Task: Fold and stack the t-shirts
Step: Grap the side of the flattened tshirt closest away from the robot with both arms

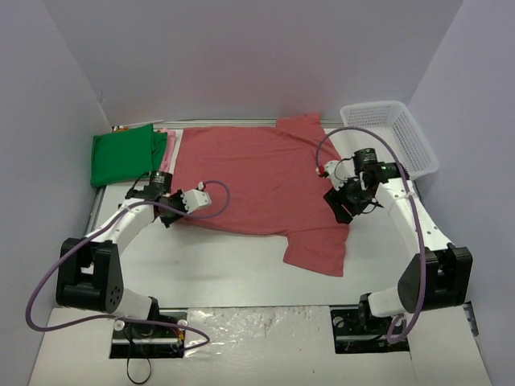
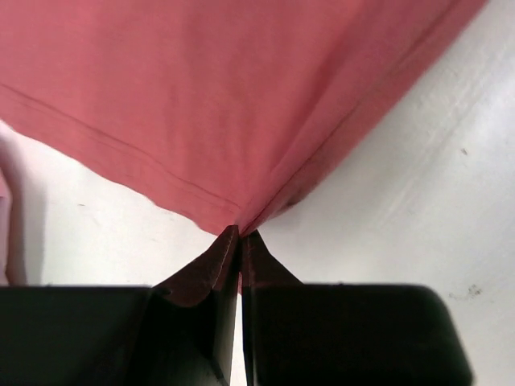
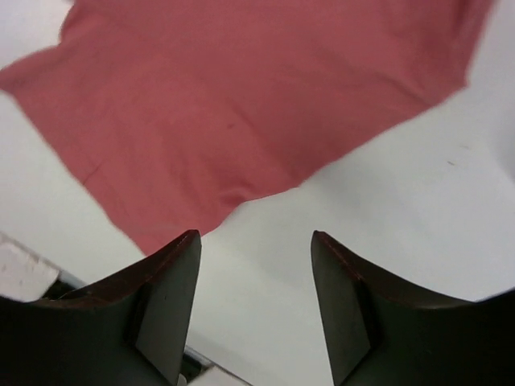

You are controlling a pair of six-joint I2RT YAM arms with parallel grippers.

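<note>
**mo:** Where are we on the fold? The dusty-red shirt lies spread flat mid-counter, hem to the left, sleeves to the right.

**tess:** Very start of it, I'd say. It's the first grab on that shirt and there are no folds in it yet. The left gripper has its jaws pinched tight on the near hem corner, and the cloth bunches right into the tips. The right gripper has its jaws parted about halfway with nothing between them, over bare counter just off the shirt's edge, near the near sleeve.

**mo:** So the right side is the hold-up?

**tess:** Looks like it. My guess is it needs to drop and pinch the near edge up by that sleeve, so both ends can lift together and carry the long side over. One corner alone would just drag the cloth crooked.

**mo:** Is there room for that?

**tess:** Plenty on the near side — there's a wide open strip between the shirt and the arm bases. The far side is tighter, since the far edge runs close to the back wall. On the left, the green shirt and a sliver of the pale pink one sit just beside the hem, so a leftward tug could snag them. The white basket sits near the far sleeve on the right — I'd keep the swing clear of it.
</note>
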